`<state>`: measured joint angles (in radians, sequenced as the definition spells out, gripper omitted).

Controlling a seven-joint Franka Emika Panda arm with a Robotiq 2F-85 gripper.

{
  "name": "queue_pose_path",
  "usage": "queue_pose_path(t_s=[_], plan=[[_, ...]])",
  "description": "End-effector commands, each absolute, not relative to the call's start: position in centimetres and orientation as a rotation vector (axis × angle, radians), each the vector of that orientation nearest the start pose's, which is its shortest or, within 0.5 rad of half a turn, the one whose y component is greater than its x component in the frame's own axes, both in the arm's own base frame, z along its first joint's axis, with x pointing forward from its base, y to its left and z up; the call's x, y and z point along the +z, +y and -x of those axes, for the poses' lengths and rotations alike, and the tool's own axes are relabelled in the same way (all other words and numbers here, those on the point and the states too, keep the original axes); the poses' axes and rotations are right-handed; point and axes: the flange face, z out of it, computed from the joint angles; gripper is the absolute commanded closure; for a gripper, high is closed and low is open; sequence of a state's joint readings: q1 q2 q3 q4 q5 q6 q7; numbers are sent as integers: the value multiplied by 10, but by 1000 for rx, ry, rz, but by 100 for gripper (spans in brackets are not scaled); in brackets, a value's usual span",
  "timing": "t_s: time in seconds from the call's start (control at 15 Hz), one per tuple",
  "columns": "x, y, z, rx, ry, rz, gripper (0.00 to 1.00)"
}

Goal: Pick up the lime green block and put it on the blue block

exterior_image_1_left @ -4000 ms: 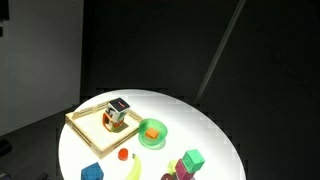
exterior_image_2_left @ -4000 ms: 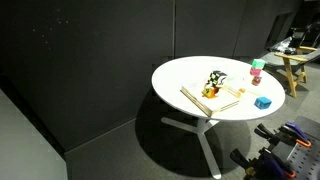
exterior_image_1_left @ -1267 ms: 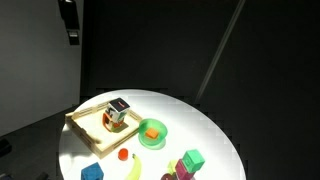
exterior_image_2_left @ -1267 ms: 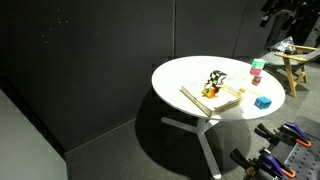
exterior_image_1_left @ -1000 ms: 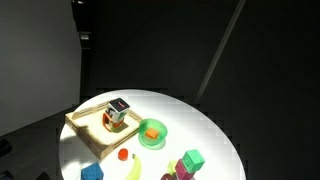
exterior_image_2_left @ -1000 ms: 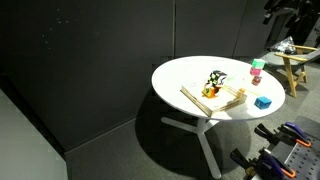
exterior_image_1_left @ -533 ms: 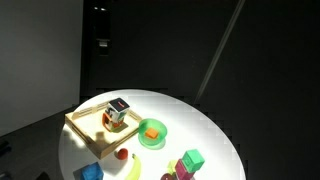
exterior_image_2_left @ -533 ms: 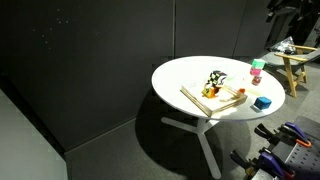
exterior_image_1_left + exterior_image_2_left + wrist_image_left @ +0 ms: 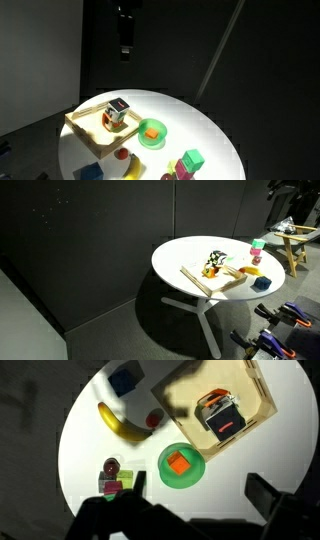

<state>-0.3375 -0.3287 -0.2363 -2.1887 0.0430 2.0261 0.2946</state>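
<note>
The lime green block point(image 9: 192, 158) sits on the round white table point(image 9: 205, 130) next to a magenta block point(image 9: 185, 168). It also shows in the other exterior view point(image 9: 257, 244) and in the wrist view point(image 9: 122, 479). The blue block point(image 9: 90, 172) lies at the table's near edge beside a banana point(image 9: 133, 170). It appears again in an exterior view point(image 9: 262, 282) and in the wrist view point(image 9: 125, 380). My gripper point(image 9: 124, 35) hangs high above the table. In the wrist view my gripper point(image 9: 200, 488) is open and empty, far above the blocks.
A wooden tray point(image 9: 85, 128) holds a multi-coloured cube point(image 9: 117, 113). A green bowl point(image 9: 152, 132) with an orange block point(image 9: 180, 464) stands mid-table. A red ball point(image 9: 122, 154) lies by the banana. The table edge is close to the blue, lime green and magenta blocks.
My gripper has moved from the upper left across to above the table's middle. Its shadow now falls over the blue block's side. No object has moved.
</note>
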Motion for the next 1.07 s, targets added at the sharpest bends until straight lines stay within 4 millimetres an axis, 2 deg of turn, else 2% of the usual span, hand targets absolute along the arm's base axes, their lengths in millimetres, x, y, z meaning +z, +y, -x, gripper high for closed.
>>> queue_pose_path(t_s=[0.0, 0.4, 1.0], plan=[[537, -290, -411, -253, 1386, 2720, 0], [516, -324, -428, -219, 1445, 2716, 0], [454, -355, -450, -246, 1477, 2743, 0]])
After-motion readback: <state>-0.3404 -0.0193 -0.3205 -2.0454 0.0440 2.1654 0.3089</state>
